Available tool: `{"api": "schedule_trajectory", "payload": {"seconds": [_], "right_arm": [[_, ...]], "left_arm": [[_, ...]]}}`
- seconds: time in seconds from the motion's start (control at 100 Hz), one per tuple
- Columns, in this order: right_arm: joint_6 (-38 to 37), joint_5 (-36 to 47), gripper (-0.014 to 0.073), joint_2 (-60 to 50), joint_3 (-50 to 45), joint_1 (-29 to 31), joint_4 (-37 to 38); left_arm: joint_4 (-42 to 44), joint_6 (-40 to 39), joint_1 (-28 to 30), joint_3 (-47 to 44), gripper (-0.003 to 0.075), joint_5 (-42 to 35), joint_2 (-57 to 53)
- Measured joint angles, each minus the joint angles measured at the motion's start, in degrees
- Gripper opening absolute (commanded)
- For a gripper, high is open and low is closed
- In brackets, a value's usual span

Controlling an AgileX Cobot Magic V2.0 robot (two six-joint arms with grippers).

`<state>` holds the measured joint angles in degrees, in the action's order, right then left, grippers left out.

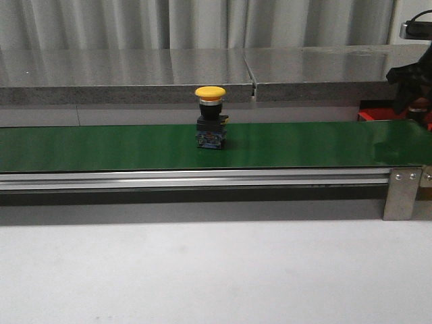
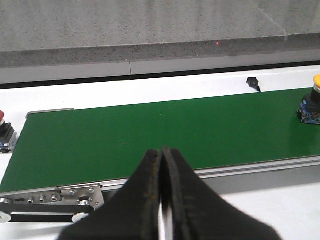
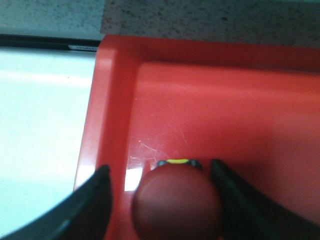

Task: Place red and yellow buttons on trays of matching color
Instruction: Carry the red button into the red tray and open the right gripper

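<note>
A yellow-capped button [image 1: 210,115] stands upright on the green belt; it also shows at the edge of the left wrist view [image 2: 311,102]. In the right wrist view a red-capped button [image 3: 177,202] sits in the red tray [image 3: 225,100], near its corner. My right gripper [image 3: 160,167] is open and straddles that button, with a gap showing on one side. In the front view the right arm [image 1: 410,84] hangs over the tray [image 1: 371,115] at the far right. My left gripper [image 2: 162,151] is shut and empty in front of the belt. No yellow tray is in view.
The green belt [image 1: 101,145] runs across the table on an aluminium frame [image 1: 401,192]. A second red-capped button [image 2: 4,131] sits just off one end of the belt. A grey stone ledge [image 1: 135,74] runs behind it.
</note>
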<state>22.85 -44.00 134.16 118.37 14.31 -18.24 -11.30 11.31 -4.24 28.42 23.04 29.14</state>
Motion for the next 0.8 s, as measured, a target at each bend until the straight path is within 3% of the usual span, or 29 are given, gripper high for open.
{"api": "schedule_trajectory", "payload": {"seconds": [0.11,0.64,0.8], "right_arm": [[0.0,0.0,0.0647,0.0,0.0,0.0,-0.1],[0.0,0.2,0.0647,-3.9,0.0,0.0,-0.3],[0.0,-3.2,0.0647,-8.0,0.0,0.0,-0.3]], "left_arm": [[0.0,0.0,0.0,0.0,-0.0019,0.0,0.0],[0.0,0.0,0.0,0.0,-0.0019,0.0,0.0],[0.0,0.0,0.0,0.0,-0.0019,0.0,0.0]]}}
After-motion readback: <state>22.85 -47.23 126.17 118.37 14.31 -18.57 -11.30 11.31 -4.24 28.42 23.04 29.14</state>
